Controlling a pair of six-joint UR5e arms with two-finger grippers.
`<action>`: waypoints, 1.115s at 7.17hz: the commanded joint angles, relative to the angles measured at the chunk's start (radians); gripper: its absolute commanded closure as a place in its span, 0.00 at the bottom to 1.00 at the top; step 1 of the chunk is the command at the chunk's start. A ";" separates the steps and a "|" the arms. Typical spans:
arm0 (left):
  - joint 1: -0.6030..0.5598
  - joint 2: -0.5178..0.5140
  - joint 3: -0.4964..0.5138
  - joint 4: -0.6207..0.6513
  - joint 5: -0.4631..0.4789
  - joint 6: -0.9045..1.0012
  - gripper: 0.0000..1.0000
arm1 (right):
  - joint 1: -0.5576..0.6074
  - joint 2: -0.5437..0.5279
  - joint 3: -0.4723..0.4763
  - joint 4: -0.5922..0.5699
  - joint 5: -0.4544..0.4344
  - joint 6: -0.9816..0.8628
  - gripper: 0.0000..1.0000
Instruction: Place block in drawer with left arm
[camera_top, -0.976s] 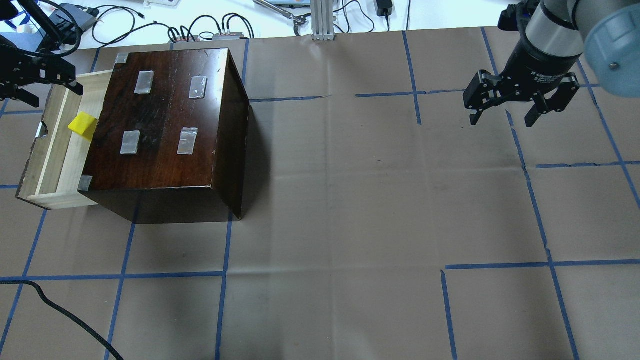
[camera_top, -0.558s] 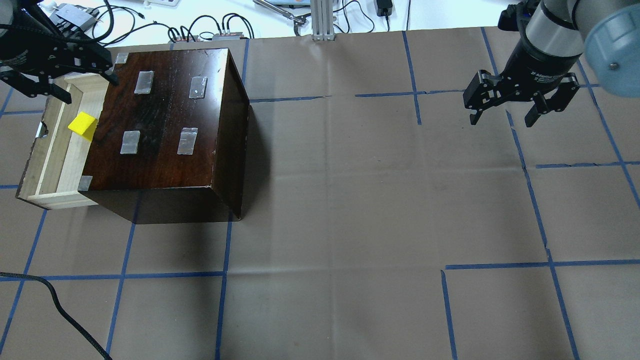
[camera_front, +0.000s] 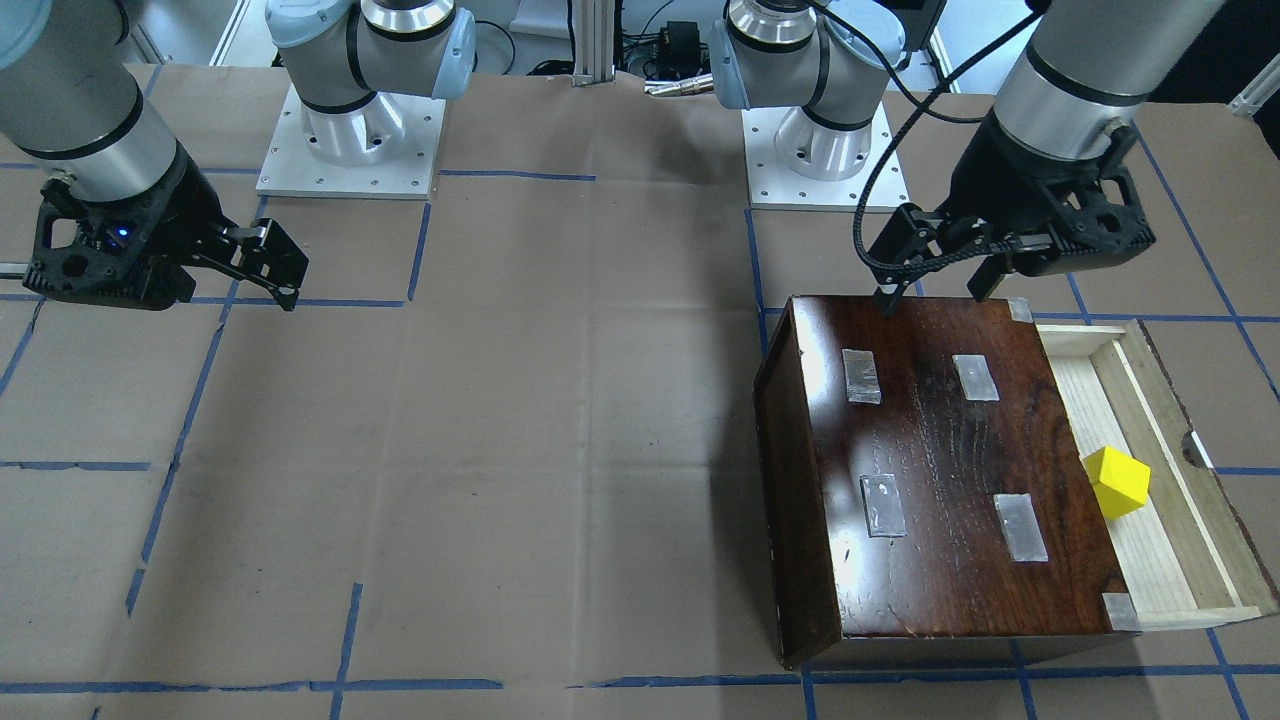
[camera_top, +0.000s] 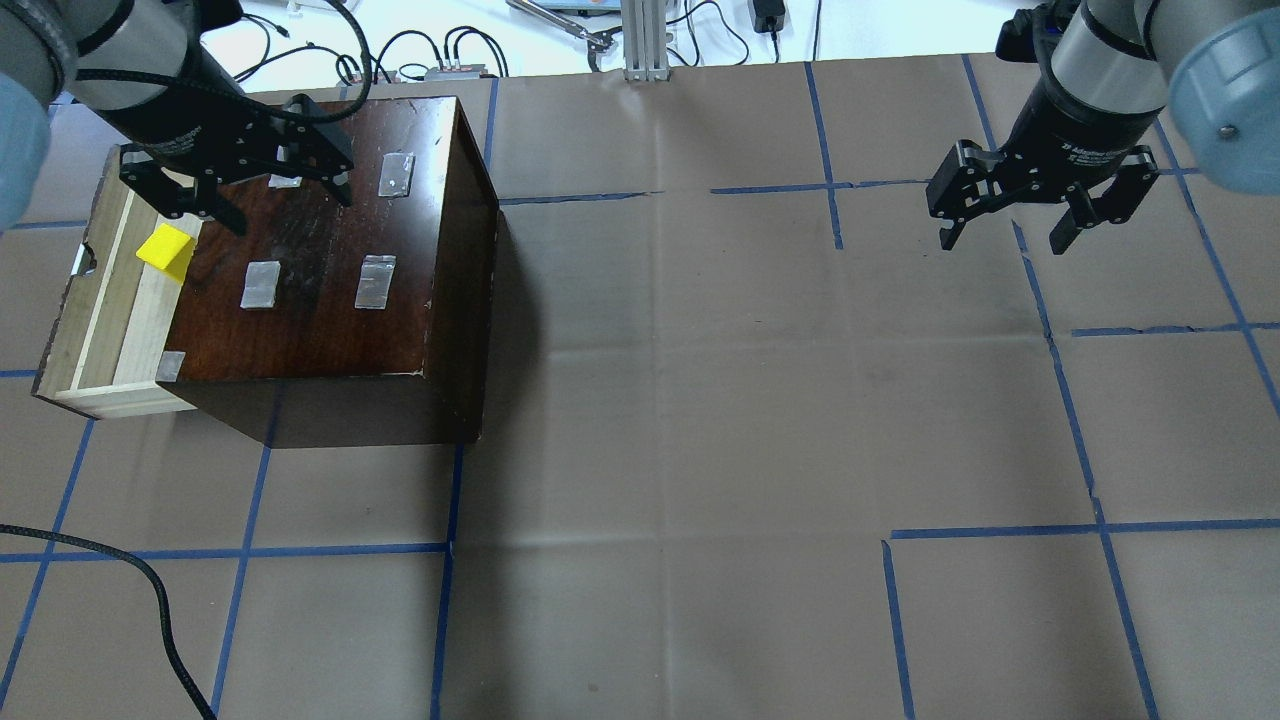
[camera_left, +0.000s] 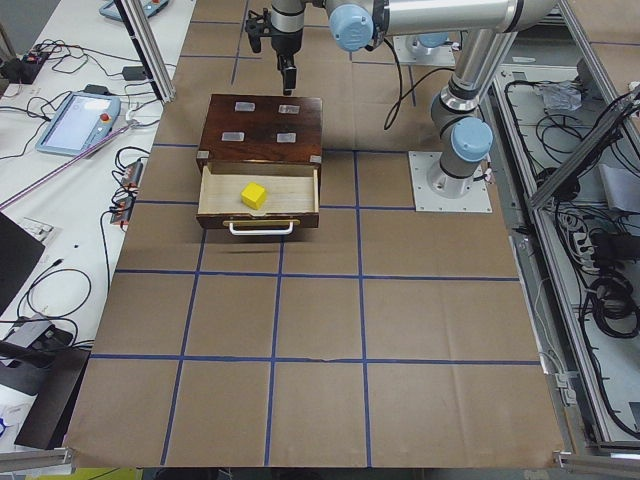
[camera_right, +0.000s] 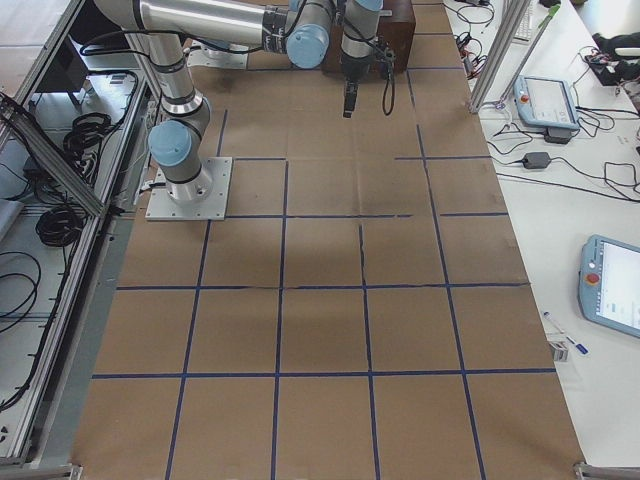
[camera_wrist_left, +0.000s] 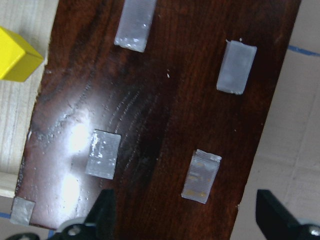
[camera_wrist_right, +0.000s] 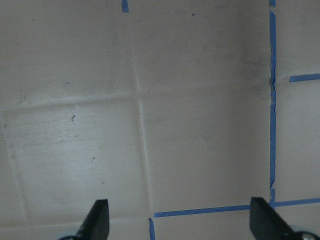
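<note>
while block (camera_top: 165, 250) sits in drawer (camera_top: 98, 295), i see left tool (camera_top: 292, 213) hovering spread apart over box top (camera_top: 320, 240); rt tool (camera_top: 1002, 246) apart too.

The drawer (camera_top: 125, 330) lies open from above; the taller box (camera_top: 320, 325) walls its inner side.

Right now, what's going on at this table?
The yellow block lies in the pulled-out drawer of the dark wooden box, with nothing touching it. The left gripper is open and empty, above the rear part of the box's top and away from the block. The right gripper hangs open over bare table paper on the other side. Judging by how things lie, the placing looks done.
</note>
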 joint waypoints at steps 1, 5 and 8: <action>-0.046 0.030 -0.052 0.005 0.006 -0.013 0.01 | 0.000 0.000 -0.002 0.000 0.000 0.000 0.00; -0.098 0.007 -0.056 0.002 0.073 0.140 0.01 | 0.000 0.000 0.000 0.000 0.000 0.000 0.00; -0.106 0.007 -0.053 -0.012 0.059 0.264 0.01 | 0.000 0.000 -0.002 0.000 0.000 0.000 0.00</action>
